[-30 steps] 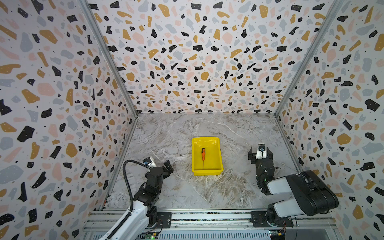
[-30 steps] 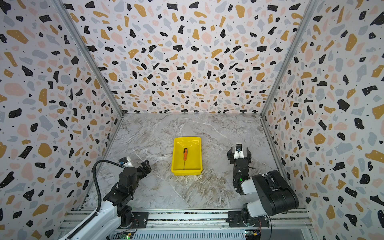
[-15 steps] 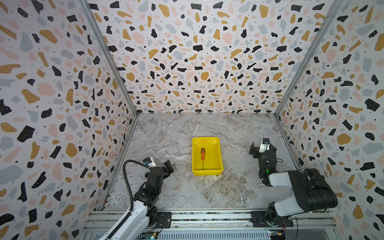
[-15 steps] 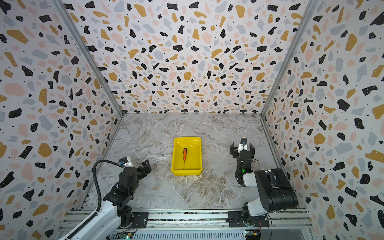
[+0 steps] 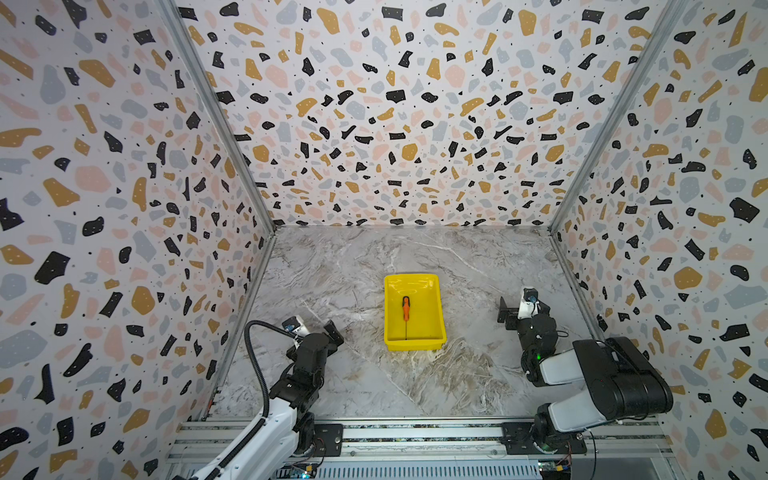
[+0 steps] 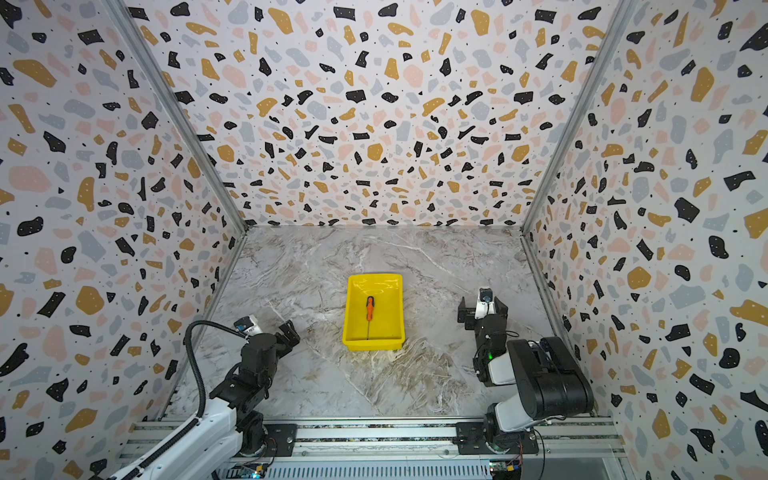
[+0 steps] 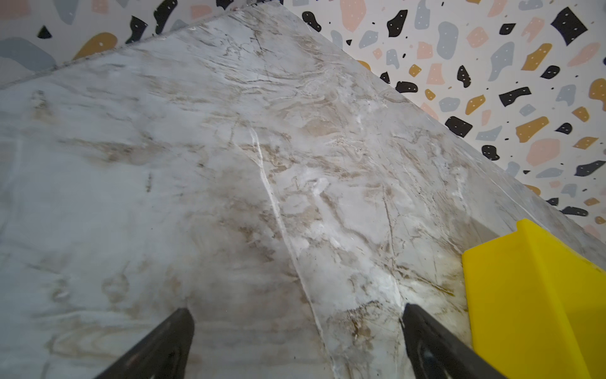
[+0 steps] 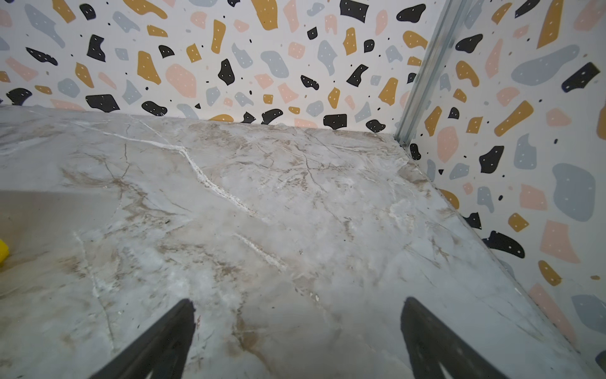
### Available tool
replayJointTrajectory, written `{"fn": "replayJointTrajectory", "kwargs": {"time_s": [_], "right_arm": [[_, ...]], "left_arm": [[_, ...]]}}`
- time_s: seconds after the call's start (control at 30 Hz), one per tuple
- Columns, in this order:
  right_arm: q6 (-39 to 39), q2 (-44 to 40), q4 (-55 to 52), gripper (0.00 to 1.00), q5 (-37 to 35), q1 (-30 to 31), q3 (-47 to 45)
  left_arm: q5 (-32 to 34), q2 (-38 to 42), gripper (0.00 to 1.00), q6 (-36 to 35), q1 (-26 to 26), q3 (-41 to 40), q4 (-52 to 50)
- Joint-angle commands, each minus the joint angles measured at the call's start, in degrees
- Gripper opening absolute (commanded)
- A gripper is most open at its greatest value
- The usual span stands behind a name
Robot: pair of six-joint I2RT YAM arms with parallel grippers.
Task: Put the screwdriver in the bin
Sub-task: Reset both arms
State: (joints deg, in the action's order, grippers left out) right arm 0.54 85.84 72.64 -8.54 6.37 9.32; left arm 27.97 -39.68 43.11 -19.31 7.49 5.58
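The orange-handled screwdriver [image 5: 406, 309] [image 6: 369, 309] lies lengthwise inside the yellow bin [image 5: 424, 309] [image 6: 388, 309], its thin shaft pointing to the bin's near wall. In both top views my right gripper [image 5: 521, 309] [image 6: 482, 311] hovers low to the right of the bin, apart from it. It is open and empty over bare marble [image 8: 299, 301]. My left gripper [image 5: 328, 334] [image 6: 286, 332] rests low to the left of the bin. It is also open and empty [image 7: 296, 310], and the bin's outer wall [image 7: 531, 295] stands beside one finger.
Terrazzo-patterned walls [image 5: 395, 124] close in the marble floor [image 5: 374, 374] on three sides. A metal rail [image 5: 415, 432] carrying both arm bases runs along the front edge. The right arm's bulky elbow [image 5: 615, 378] sits close to the right wall.
The right arm is in about the same spot as before and its jaws are open about as wide. The screwdriver, the bin and the left arm have not moved.
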Motion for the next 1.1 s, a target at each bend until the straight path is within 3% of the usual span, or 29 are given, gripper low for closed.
{"fn": "replayJointTrajectory", "kwargs": {"time_s": [0.0, 0.1, 0.23, 0.3, 0.4, 0.5, 0.63, 0.7, 0.83, 0.93, 1.07], "right_arm": [[0.61, -0.22, 1.53, 0.99, 1.26, -0.10, 1.32], [0.63, -0.29, 1.32, 0.99, 1.39, -0.06, 1.32], [0.66, -0.33, 1.43, 0.99, 1.40, -0.09, 1.33], [0.63, -0.31, 1.37, 0.99, 1.35, -0.13, 1.31], [0.65, -0.27, 1.36, 0.99, 1.36, -0.06, 1.31], [0.64, -0.32, 1.38, 0.99, 1.36, -0.09, 1.31], [0.69, -0.29, 1.30, 0.99, 1.39, -0.10, 1.31], [0.63, -0.26, 1.29, 0.99, 1.36, -0.12, 1.37], [0.69, -0.24, 1.29, 0.99, 1.42, -0.11, 1.37], [0.67, -0.24, 1.29, 0.99, 1.42, -0.07, 1.32], [0.67, -0.24, 1.33, 0.99, 1.39, -0.05, 1.38]], "left_arm": [[8.59, -1.27, 1.00, -0.92, -0.07, 5.59, 2.85], [14.19, -4.33, 1.00, -9.10, -0.13, 9.60, 7.88], [10.51, -10.62, 1.00, -32.46, -0.12, 9.63, 22.84], [9.95, -13.25, 1.00, -38.05, -0.09, 9.86, 25.85], [12.15, -16.03, 1.00, -39.65, -0.06, 7.90, 31.04], [10.03, -17.81, 1.00, -42.10, -0.06, 2.51, 40.26], [14.27, -18.76, 1.00, -38.32, -0.03, -2.34, 46.00], [11.36, -17.23, 1.00, -38.63, -0.11, -1.32, 41.43], [11.44, -17.48, 1.00, -40.09, -0.10, -4.22, 49.60], [12.68, -19.84, 1.00, -40.34, -0.05, -4.65, 54.15], [10.04, -25.64, 1.00, -42.81, -0.08, -0.41, 52.65]]}}
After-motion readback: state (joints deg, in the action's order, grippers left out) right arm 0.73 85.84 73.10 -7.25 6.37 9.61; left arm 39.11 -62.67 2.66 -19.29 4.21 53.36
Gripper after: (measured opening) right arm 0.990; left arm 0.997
